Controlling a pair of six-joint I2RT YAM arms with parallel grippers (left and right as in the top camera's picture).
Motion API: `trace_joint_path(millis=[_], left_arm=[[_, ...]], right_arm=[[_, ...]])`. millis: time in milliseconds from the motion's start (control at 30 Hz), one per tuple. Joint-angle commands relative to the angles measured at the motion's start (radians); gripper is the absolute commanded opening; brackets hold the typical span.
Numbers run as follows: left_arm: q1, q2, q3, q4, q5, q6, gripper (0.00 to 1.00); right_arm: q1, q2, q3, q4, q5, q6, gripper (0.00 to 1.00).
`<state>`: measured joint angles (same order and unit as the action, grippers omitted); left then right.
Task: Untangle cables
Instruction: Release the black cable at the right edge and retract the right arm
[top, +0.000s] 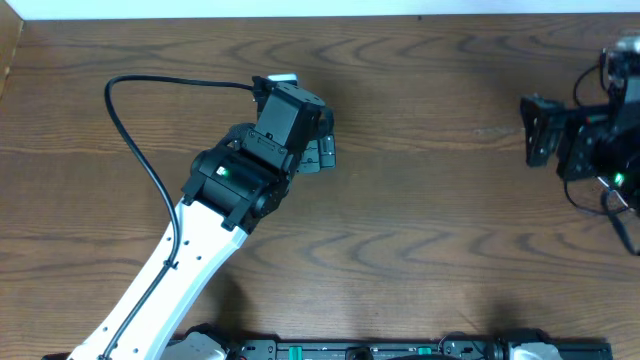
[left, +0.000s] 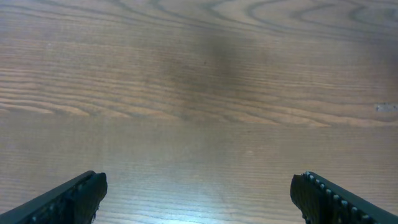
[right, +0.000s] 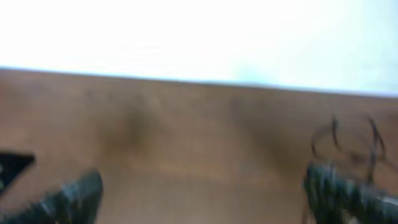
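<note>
Part of a coiled black cable shows at the right edge of the overhead view, by the right arm; no coiled white cable shows. In the blurred right wrist view, thin dark loops (right: 351, 140) lie on the table at the right, beside the right finger; they are part of the black cable. My left gripper (top: 322, 140) hovers over bare wood left of centre. Its fingers (left: 199, 199) are wide apart with nothing between them. My right gripper (top: 535, 130) is at the far right of the table, pointing left. Its fingers (right: 202, 193) are also wide apart and empty.
The wooden table (top: 420, 230) has its far edge along the top of the overhead view. The left arm's own thick black wire (top: 130, 140) arcs over the table's left part. The right arm's wires (top: 620, 210) hang at the right edge.
</note>
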<state>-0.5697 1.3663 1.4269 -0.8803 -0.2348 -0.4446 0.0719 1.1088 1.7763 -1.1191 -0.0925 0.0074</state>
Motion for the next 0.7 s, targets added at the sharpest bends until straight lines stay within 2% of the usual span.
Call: trace_joint_path(millis=[0, 167, 200, 367, 667], left_arm=[[0.003, -0.001, -0.003, -0.002, -0.01, 0.005, 1.0], [0.003, -0.001, -0.003, -0.002, -0.01, 0.005, 1.0], [0.003, -0.001, -0.003, -0.002, -0.01, 0.005, 1.0], [0.003, -0.001, -0.003, -0.002, -0.01, 0.005, 1.0], [0.003, -0.001, -0.003, -0.002, -0.01, 0.005, 1.0]], right_arm=[[0.007, -0.159, -0.271, 0.161, 0.012, -0.025, 0.99], [0.007, -0.383, -0.656, 0.436, 0.012, -0.024, 0.99], [0.007, -0.449, -0.769, 0.536, 0.013, -0.024, 0.99], [0.006, -0.621, -1.113, 0.882, 0.034, -0.024, 0.99], [0.006, -0.814, -1.51, 1.261, 0.074, -0.024, 0.99]])
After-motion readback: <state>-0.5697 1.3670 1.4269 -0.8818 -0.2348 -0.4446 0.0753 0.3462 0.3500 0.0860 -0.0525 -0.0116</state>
